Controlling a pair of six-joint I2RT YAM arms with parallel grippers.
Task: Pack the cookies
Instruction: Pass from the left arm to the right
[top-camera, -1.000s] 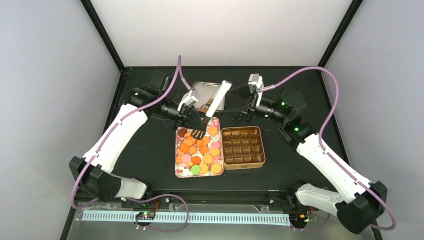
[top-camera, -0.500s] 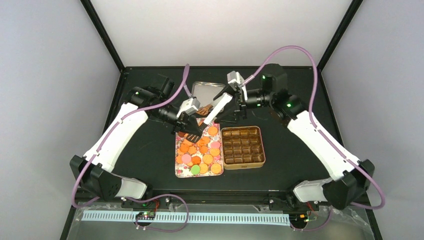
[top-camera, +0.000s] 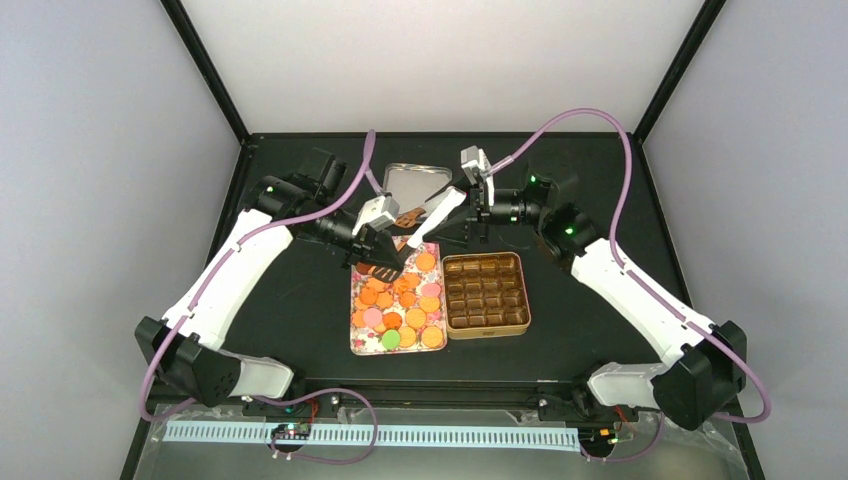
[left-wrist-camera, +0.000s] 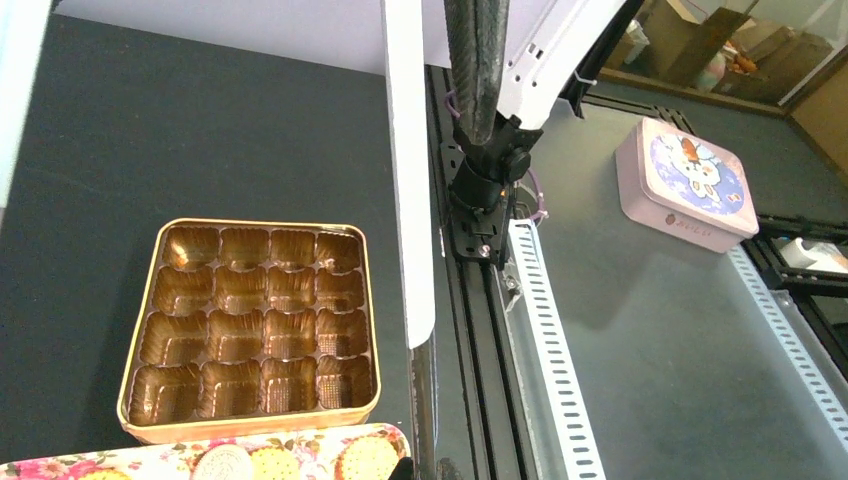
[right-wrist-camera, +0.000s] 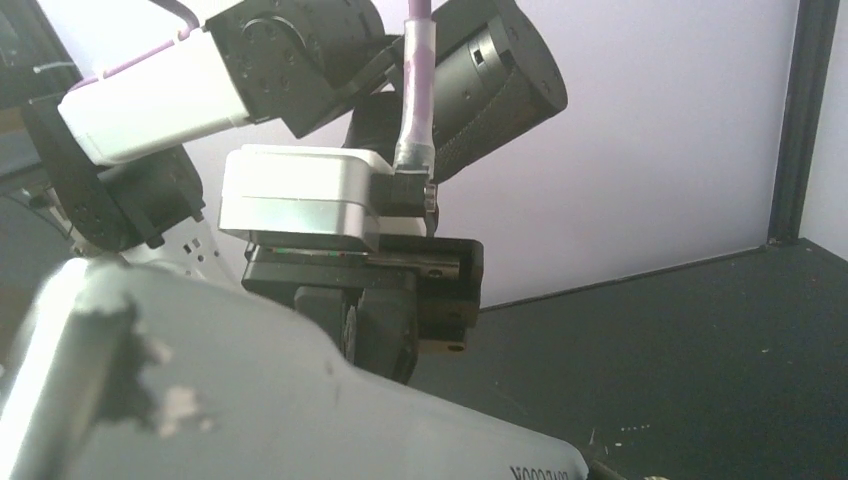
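Observation:
The cookies (top-camera: 396, 305), mostly round and orange with a few pink and green, lie on a flowered tray (top-camera: 354, 345). A few of them (left-wrist-camera: 365, 460) show at the bottom of the left wrist view. My left gripper (top-camera: 383, 260) hovers over the tray's far end, shut on a spatula (top-camera: 432, 220). Its white handle (left-wrist-camera: 408, 200) slants up and to the right. My right gripper (top-camera: 462, 207) is at the handle's far end and looks open. In the right wrist view the handle (right-wrist-camera: 200, 400) fills the foreground and hides my fingers.
A gold tin (top-camera: 486, 293) with empty brown compartments (left-wrist-camera: 250, 320) stands just right of the tray. Its lid (top-camera: 412, 181) lies behind, under the two grippers. A pink box (left-wrist-camera: 690, 185) rests on the lower surface beyond the table's near rail.
My right arm has swung left and brought its gripper up to the end of the spatula handle. The left gripper shifted slightly with the spatula.

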